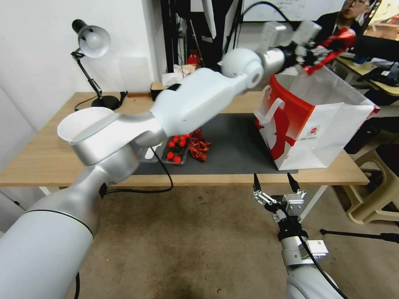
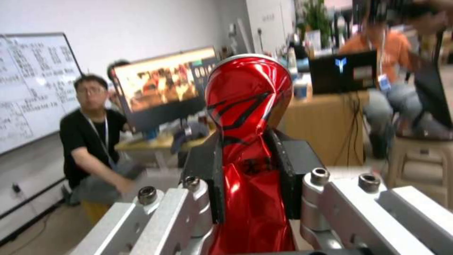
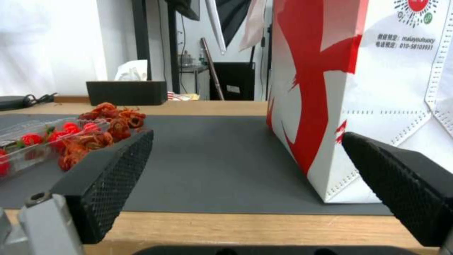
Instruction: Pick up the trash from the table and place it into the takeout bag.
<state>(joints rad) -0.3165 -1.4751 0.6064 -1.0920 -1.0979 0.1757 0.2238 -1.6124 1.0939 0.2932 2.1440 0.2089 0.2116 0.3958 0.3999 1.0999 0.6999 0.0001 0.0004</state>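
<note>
High over the open top of the takeout bag (image 1: 316, 120), my left gripper (image 1: 322, 54) is shut on a crushed red drink can (image 1: 338, 41). In the left wrist view the can (image 2: 247, 102) is pinched between the black pads (image 2: 207, 166) of that gripper (image 2: 247, 152). The white and red bag stands on the dark mat (image 1: 232, 145) at the right end of the table (image 1: 50, 153). My right gripper (image 1: 276, 189) hangs open above the table's front edge. Its view faces the bag (image 3: 377, 88) across the mat (image 3: 212, 159), the gripper (image 3: 247, 141) holding nothing.
A pile of red crayfish shells (image 1: 199, 147) and a clear tray of red fruit (image 1: 176, 150) lie on the mat left of the bag. A desk lamp (image 1: 93, 41) and a black tissue box (image 3: 125, 92) stand at the back. A beige stool (image 1: 374, 195) is at the right.
</note>
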